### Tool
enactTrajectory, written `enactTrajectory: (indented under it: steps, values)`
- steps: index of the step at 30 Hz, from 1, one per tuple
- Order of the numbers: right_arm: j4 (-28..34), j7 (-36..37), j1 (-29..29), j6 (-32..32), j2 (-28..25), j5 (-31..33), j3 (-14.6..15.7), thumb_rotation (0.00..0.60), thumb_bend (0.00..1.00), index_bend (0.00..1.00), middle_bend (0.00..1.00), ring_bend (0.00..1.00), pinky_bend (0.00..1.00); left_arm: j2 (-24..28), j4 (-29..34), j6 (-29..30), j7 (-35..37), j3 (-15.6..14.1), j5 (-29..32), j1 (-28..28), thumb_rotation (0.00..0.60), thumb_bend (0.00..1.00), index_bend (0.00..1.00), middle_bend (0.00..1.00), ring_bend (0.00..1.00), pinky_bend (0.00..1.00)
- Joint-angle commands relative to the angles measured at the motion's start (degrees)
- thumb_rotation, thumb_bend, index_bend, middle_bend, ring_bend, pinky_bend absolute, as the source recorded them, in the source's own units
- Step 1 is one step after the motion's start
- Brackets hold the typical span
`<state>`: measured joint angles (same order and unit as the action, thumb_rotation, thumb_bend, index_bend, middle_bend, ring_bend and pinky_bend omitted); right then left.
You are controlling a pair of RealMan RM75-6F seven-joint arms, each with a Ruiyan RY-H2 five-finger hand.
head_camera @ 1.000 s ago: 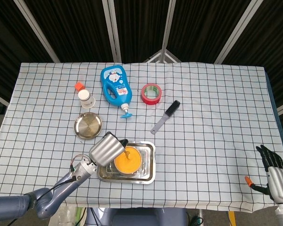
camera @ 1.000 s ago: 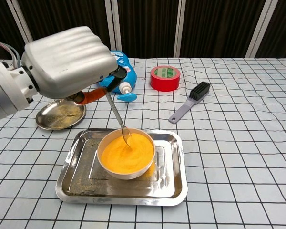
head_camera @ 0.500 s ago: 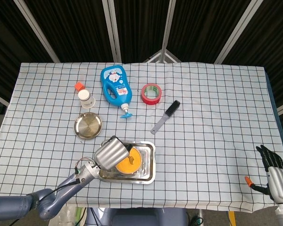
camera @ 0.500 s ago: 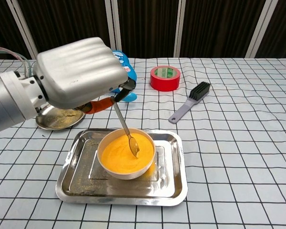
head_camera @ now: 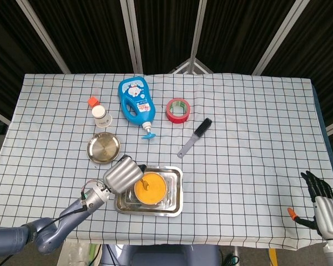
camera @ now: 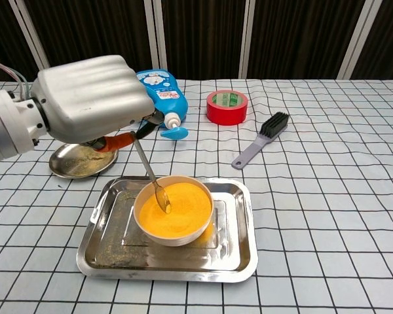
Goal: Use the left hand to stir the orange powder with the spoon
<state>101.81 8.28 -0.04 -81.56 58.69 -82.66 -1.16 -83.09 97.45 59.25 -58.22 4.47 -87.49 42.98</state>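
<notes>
The orange powder (camera: 178, 210) filled a white bowl (camera: 173, 234) that stood in a steel tray (camera: 239, 252) near the front edge of the checked surface (camera: 327, 196). The spoon (camera: 150, 176) slanted down into the powder at the bowl's left side, its tip lying on or in the powder. Its grey metal handle was gripped by the left hand (camera: 92, 98), whose fingers were closed around it just above and to the left of the bowl.

Behind the tray, to the left, lay a small round metal dish (camera: 78, 160), partly covered by the hand in the chest view. Farther back stood a blue bottle (head_camera: 136, 101) lying flat with its nozzle toward the tray, a roll of red tape (camera: 226, 106) and a black-bristled brush (camera: 261, 147), all well apart from the tray. A small white bottle (head_camera: 101, 116) with an orange cap (head_camera: 92, 101) beside it showed only from the head view.

The right hand (head_camera: 321, 202) sat at the far right edge of the surface, holding nothing, fingers apart; its lower part was cut off by the frame. The left hand's fingers were hidden behind its silver back, so the exact grip could not be made out.
</notes>
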Motion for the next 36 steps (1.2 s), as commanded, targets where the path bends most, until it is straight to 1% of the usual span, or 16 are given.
enactTrajectory:
  steps: [1,4,9,11,17,28,36]
  values:
    - [0.0,0.0,0.0,0.0,0.0,0.1,0.0,0.6,0.31,0.0,0.0,0.0,0.0,0.4,-0.3,0.2,0.3,-0.3,0.1,-0.3,0.6,0.65,0.77,0.97,0.93,0.97]
    - [0.0,0.0,0.0,0.0,0.0,0.0,0.0,0.6,0.31,0.0,0.0,0.0,0.0,0.6,-0.7,1.4,0.9,-0.3,-0.7,-0.6,0.6,0.65,0.77,0.97,0.93,0.97]
    - [0.0,0.1,0.0,-0.1,0.0,-0.1,0.0,0.6,0.31,0.0,0.0,0.0,0.0,-1.1,-1.3,5.0,3.6,0.7,-2.5,-1.2,0.6,0.65,0.77,0.97,0.93,0.97]
    - [0.0,0.2,0.0,-0.1,-0.1,0.0,-0.1,0.6,0.31,0.0,0.0,0.0,0.0,-1.1,-0.7,4.7,4.1,0.9,-2.3,-1.0,0.6,0.65,0.77,0.97,0.93,0.97]
    - [-0.1,0.3,0.0,-0.2,-0.1,-0.2,0.0,0.6,0.31,0.0,0.0,0.0,0.0,-1.6,0.5,3.1,2.5,1.1,-2.1,-0.1,0.6,0.65,0.77,0.97,0.93,0.97]
    - [0.0,0.7,0.0,-0.1,-0.3,-0.2,0.0,0.6,0.31,0.0,0.0,0.0,0.0,-4.0,-0.4,0.5,-0.7,-0.4,-1.1,0.5,0.6,0.65,0.77,0.97,0.93,0.97]
    - [0.0,0.7,0.0,0.0,-0.3,-0.2,0.0,0.6,0.31,0.0,0.0,0.0,0.0,-2.7,-0.6,0.4,-1.9,-0.9,0.3,-0.1,0.6,0.65,0.77,0.97,0.93,0.97]
